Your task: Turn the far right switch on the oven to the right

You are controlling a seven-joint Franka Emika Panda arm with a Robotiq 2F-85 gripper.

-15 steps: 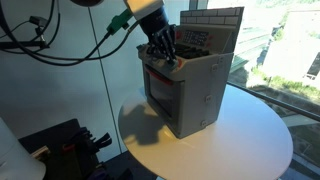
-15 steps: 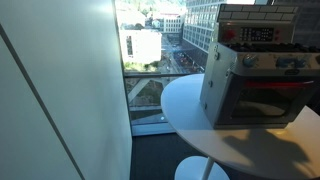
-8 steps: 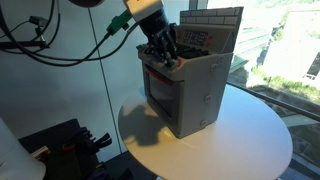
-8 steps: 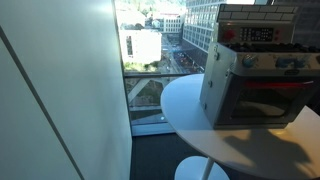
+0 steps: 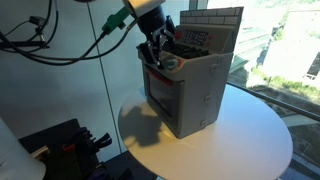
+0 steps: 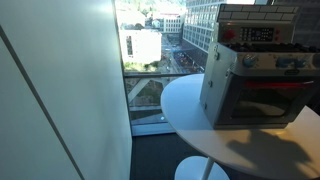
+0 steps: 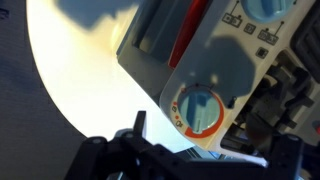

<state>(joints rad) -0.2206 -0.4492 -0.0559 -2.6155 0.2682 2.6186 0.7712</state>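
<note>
The far right switch (image 7: pixel 200 108), as I take it, is the round grey dial with an orange ring and blue centre that fills the middle of the wrist view. It sits on the control strip of the oven (image 7: pixel 250 60), straight ahead of the fingers (image 7: pixel 115 155) and in line with the gap between them. They are spread wide with nothing held, one dark tip low on each side of that view, and seem just short of the dial rather than touching it. The dial is round with no long side to line up on, and the fingers have just let go of it, so the coming move looks to be to back away. A second dial (image 7: pixel 262 8) lies further along the strip, well clear of the gap. In an exterior view the fingers (image 5: pixel 158 55) stand over the upper front edge of the oven (image 5: pixel 200 90), just beside the dial. The oven stands on the round white desk (image 5: pixel 250 130). Its door (image 7: pixel 150 40) looks shut, so its contents cannot be told.
</note>
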